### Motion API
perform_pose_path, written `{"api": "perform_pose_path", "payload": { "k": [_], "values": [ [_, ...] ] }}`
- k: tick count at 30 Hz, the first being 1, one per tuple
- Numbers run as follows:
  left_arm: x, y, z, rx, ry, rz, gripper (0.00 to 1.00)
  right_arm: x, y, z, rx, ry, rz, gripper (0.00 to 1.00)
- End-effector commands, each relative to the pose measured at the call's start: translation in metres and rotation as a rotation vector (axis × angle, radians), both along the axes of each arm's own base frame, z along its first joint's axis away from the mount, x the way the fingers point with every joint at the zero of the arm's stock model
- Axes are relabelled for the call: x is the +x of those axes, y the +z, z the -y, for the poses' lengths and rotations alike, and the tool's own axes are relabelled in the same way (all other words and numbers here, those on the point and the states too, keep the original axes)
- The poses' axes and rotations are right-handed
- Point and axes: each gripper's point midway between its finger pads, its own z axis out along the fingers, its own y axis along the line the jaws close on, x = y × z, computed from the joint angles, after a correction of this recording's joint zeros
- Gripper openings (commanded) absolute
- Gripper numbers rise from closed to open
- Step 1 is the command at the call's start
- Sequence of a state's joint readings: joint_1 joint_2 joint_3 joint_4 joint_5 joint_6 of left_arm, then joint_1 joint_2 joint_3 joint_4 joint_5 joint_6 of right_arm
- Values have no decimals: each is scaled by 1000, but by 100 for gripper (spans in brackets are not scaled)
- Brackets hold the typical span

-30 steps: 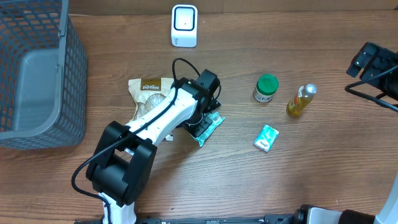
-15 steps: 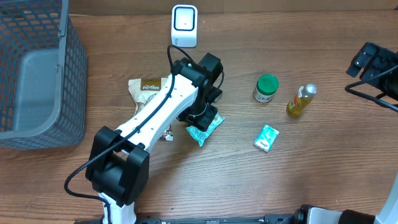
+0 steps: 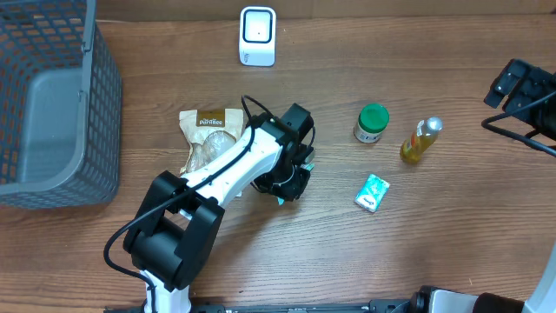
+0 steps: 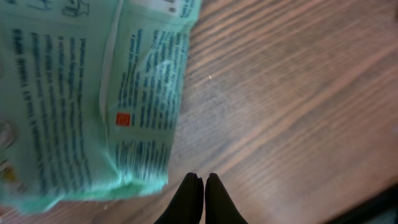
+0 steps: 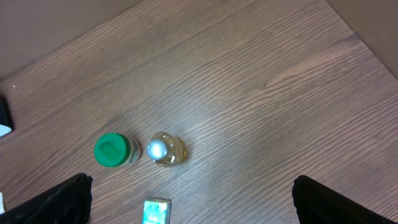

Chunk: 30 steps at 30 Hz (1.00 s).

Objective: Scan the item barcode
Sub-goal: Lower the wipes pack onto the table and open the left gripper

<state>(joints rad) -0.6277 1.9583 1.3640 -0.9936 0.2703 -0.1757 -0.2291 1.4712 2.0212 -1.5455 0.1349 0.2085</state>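
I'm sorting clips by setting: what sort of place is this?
Probably a mock checkout counter: a white scanner, a grey basket, and groceries like a snack bag and a green-lidded jar on a wooden table.

The left gripper has closed over the last second, and its fingertips now meet. The left arm reached up the table beside the snack bag half a second ago. It has since drawn back and still sits just right of the bag. The green packet previously showed plainly from overhead to the right of the bag and is now almost wholly covered by the gripper. Whether the closed jaws pinch its edge cannot be told.
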Motion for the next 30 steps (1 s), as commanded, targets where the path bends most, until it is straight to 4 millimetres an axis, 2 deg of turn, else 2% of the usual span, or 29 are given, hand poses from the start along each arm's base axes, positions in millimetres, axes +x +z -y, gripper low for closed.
{"api": "perform_pose_path", "payload": {
  "k": [1,7,12,15,20,24,26,27,28,29,30],
  "values": [
    [-3,-8,-4,20,31,-1,4,0,1,1,-5,0,3,100],
    [20,-13,-36,204,72,128,4,0,1,1,-5,0,3,100],
    [32,-13,-44,245,85,182,4,0,1,1,-5,0,3,100],
    [35,-9,-39,224,106,184,4,0,1,1,-5,0,3,100],
    [32,17,-20,139,106,127,4,0,1,1,-5,0,3,100],
    [44,49,-17,114,117,136,5,0,1,1,-5,0,3,100],
    [52,59,-19,104,122,152,10,0,1,1,-5,0,3,100],
    [56,61,-21,100,128,158,17,0,1,1,-5,0,3,100],
    [59,61,-24,100,138,158,31,0,1,1,-5,0,3,100],
    [61,61,-29,102,148,156,41,0,1,1,-5,0,3,100],
    [62,59,-33,106,152,151,44,0,1,1,-5,0,3,100]
  ]
}}
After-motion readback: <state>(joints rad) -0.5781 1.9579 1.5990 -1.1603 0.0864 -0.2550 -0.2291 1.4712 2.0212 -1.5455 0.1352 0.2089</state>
